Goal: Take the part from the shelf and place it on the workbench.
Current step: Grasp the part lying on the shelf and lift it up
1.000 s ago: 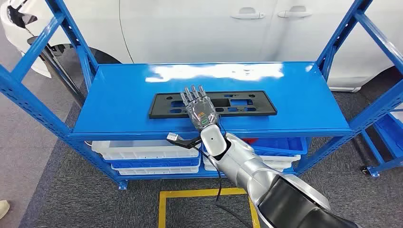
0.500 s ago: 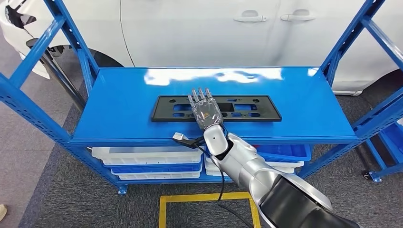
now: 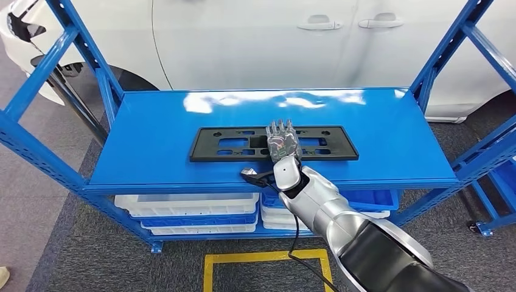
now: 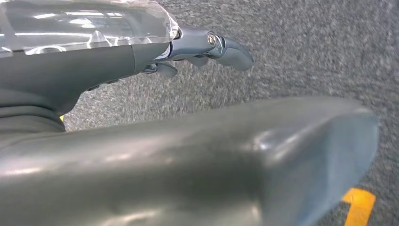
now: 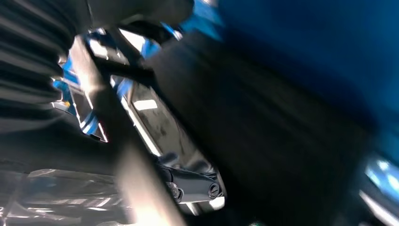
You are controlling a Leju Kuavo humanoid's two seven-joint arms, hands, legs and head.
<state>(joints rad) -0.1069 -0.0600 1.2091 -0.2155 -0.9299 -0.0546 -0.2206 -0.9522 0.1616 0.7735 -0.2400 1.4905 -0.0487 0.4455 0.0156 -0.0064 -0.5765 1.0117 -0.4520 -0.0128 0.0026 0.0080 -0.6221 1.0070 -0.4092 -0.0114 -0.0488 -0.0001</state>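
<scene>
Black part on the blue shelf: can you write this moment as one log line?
step: reaching | right robot hand: over black part, grip unclear | part: flat on blue shelf | left robot hand: holds nothing

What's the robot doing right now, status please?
Right robot hand flat over black plastic panel, no grip visible. Panel flat on blue shelf. Left robot hand hangs over floor, holding nothing.

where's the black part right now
In the head view the black part lies flat on the blue shelf, near its middle, in front of the white car; the right hand is over its right-of-centre section.
</scene>
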